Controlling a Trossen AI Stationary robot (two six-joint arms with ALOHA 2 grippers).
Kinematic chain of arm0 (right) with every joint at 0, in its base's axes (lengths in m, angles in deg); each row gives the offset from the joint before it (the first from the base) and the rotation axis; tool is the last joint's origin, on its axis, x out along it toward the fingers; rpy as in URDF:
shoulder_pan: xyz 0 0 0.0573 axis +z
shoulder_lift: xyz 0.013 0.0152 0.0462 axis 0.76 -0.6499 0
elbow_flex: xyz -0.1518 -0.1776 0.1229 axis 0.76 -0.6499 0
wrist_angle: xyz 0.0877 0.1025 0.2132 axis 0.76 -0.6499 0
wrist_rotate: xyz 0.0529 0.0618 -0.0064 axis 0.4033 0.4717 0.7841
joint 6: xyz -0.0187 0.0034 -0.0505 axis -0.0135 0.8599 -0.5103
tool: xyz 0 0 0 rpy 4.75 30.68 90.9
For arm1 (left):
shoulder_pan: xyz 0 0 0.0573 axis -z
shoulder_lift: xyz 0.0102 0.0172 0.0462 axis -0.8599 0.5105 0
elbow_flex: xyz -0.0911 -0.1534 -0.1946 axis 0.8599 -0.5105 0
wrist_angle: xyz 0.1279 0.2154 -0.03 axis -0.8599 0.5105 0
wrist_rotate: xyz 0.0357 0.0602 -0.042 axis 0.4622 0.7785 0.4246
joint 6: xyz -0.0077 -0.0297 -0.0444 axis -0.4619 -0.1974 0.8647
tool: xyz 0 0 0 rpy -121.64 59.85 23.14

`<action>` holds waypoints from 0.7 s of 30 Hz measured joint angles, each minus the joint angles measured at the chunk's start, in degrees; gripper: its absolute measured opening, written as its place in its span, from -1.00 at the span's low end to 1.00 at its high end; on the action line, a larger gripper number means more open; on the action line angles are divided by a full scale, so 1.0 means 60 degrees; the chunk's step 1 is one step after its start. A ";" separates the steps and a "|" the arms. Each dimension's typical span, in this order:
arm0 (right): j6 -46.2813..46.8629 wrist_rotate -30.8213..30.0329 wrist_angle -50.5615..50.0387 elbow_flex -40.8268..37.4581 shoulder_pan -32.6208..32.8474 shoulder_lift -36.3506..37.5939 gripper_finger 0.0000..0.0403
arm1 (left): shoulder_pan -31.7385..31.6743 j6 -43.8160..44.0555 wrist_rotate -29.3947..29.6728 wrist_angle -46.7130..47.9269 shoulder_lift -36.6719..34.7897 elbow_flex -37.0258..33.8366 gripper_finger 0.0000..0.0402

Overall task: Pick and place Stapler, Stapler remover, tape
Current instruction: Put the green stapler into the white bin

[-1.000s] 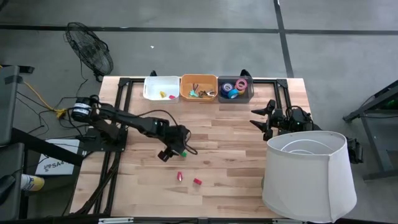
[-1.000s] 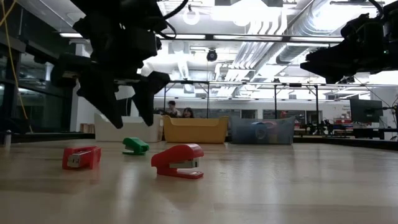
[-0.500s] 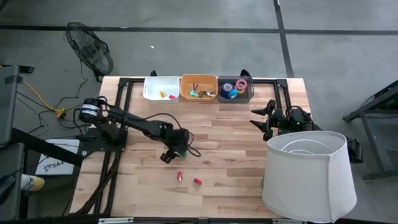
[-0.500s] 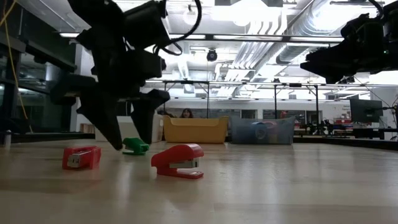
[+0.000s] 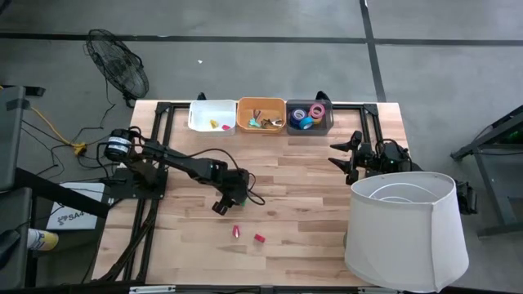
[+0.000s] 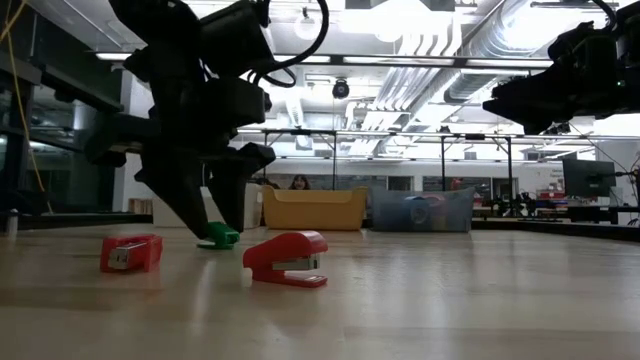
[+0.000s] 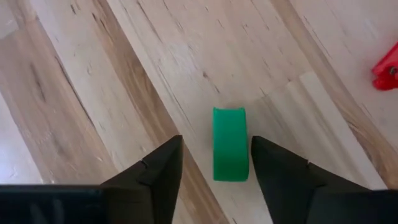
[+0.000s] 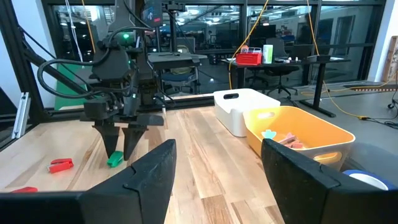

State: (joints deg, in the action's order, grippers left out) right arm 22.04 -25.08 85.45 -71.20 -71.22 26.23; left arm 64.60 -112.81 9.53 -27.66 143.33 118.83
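- Left gripper point(image 7: 214, 163) is down at the bench point(image 5: 327, 196) mid-surface, jaws spread to either side of a small green stapler point(image 7: 230, 144). Fingers are close to its sides; contact cannot be made out.
- Green stapler lies flat on the wood; in the low view point(image 6: 217, 235) it sits at the foot of the left fingers.
- Two red staplers point(image 5: 258, 238) point(image 5: 236, 231) lie nearer the front edge, apart from the green one.
- Right gripper point(image 5: 333, 154) waits at the bench's right side, jaws spread and empty, beside a large white lampshade point(image 5: 406, 230).
- Three bins along the far edge: white bin point(image 5: 212, 116), orange bin point(image 5: 261, 115), and grey bin point(image 5: 309, 117) holding the tape point(image 5: 315, 110) rolls.
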 joint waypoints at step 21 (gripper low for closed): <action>0.0004 0.0000 0.0000 0.0000 0.0003 0.0000 0.13 | 0.0000 0.0000 -0.0173 0.0135 -0.0004 0.0000 -0.33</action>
State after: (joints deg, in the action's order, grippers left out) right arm 22.06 -25.08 85.45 -71.20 -71.20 26.23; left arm 64.60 -112.81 8.49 -26.86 143.30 118.83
